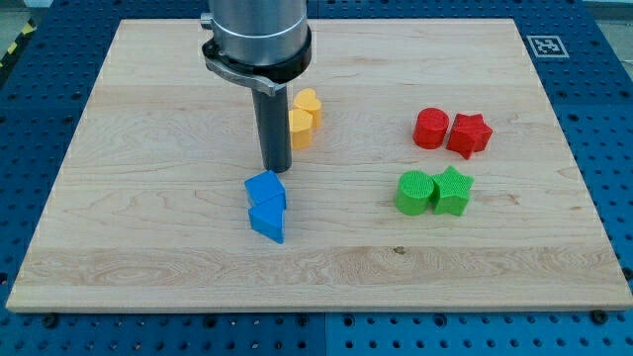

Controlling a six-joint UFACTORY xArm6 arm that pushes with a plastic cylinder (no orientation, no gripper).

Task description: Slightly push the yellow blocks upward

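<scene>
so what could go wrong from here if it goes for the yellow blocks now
My tip sits below and slightly left of the yellow blocks, so a push now would likely slide them right as well as up. Repositioning downward could bump the blue blocks just below the tip. The two yellow blocks might also separate.

My tip [276, 168] rests on the counter [148, 237], below and slightly left of the yellow blocks [305, 118] and just above the two touching blue blocks [267, 205]; at the view's right, red cylinder [430, 129] touches red star [470, 134]; below them, green cylinder [414, 192] touches green star [453, 190].
</scene>
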